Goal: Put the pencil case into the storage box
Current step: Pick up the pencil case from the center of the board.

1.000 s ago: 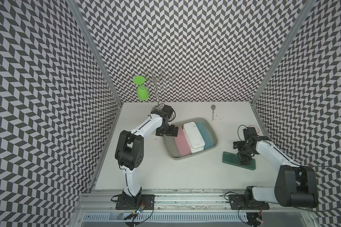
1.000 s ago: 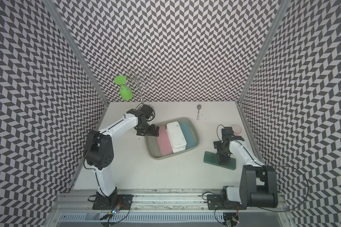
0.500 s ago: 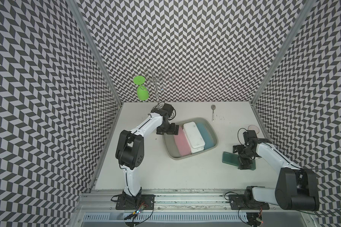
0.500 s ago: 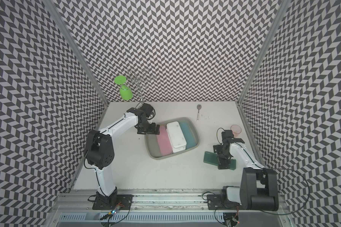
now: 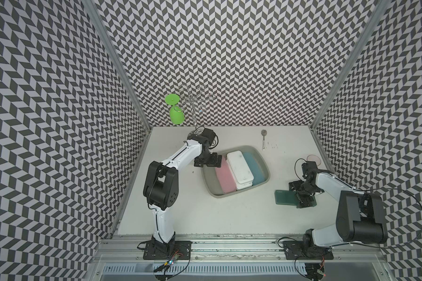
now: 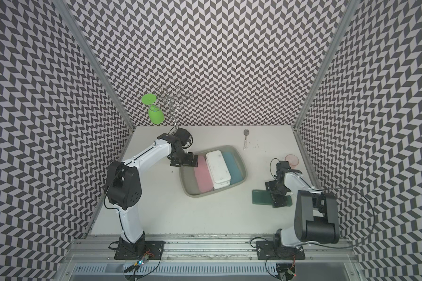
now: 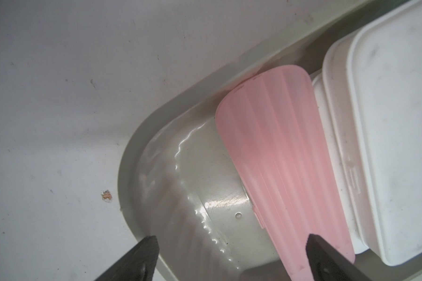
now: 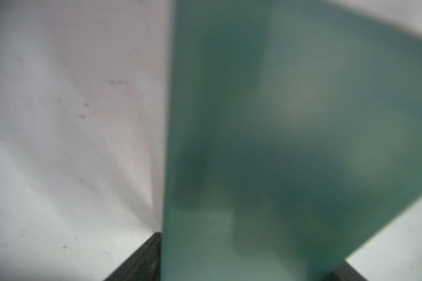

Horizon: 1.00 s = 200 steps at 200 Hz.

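Pencil case (image 5: pixel 284 200), dark green and flat, was found lying on the white surface (image 5: pixel 229 219), well apart from the storage box (image 5: pixel 268 173) and outside it; the box was occupied by a pink case (image 5: pixel 225 178), a white case (image 5: pixel 240 167) and a blue case (image 5: pixel 253 165), laid side by side; the right tool (image 5: pixel 302 200) was set down over the green case, toward its end nearer that arm; in the right wrist view the case was seen, blurred, filling the gap between the two dark fingers, yet whether it was pinched could not be told; the left tool (image 7: pixel 232 239) was held spread wide and empty above the box corner beside the pink case. The green case was judged a stiff, light, smooth plastic shell, likely slippery; a hold across its narrow width was judged best, and nearer the middle, since an end grip could let it droop or twist when lifted.
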Motion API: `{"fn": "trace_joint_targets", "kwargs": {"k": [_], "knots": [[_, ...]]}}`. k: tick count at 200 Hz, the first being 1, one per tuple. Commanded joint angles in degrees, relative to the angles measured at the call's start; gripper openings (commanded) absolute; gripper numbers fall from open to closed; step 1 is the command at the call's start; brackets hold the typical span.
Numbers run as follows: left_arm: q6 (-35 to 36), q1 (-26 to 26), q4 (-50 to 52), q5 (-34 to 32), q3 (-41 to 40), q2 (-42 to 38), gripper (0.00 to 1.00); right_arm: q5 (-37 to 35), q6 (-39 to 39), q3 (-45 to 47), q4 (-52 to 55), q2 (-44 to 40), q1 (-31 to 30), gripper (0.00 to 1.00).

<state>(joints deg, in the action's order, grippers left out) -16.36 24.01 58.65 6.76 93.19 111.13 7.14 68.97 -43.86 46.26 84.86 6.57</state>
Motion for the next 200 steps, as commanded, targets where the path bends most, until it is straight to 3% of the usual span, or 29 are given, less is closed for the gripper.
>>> {"fn": "trace_joint_targets", "kwargs": {"k": [1, 59, 88, 118, 155, 200], "knots": [[-0.7, 0.3, 0.6, -0.1, 1.8, 0.8, 1.0, -1.2, -9.5, -2.0, -5.7, 3.2, 0.4, 0.74], [-1.4, 0.4, 0.6, -0.1, 3.2, 1.7, 1.0, 3.3, -40.2, -16.1, -4.4, 19.7, 0.3, 0.7], [-1.6, 0.4, 1.1, -0.7, 3.8, 1.9, 1.0, -4.0, -49.9, -25.4, -0.8, 24.4, -1.1, 0.68], [-1.8, 0.6, 1.9, -1.3, 3.9, 1.9, 1.0, -12.4, -55.5, -30.4, 0.4, 26.9, -2.6, 0.68], [-2.4, 1.0, 2.5, -1.8, 4.1, 2.0, 1.0, -13.3, -60.3, -33.1, -1.7, 26.9, -2.6, 0.59], [-3.2, 1.9, 3.0, -2.0, 5.1, 2.9, 1.0, -10.6, -64.4, -42.4, 0.7, 24.2, -5.3, 0.56]]}}
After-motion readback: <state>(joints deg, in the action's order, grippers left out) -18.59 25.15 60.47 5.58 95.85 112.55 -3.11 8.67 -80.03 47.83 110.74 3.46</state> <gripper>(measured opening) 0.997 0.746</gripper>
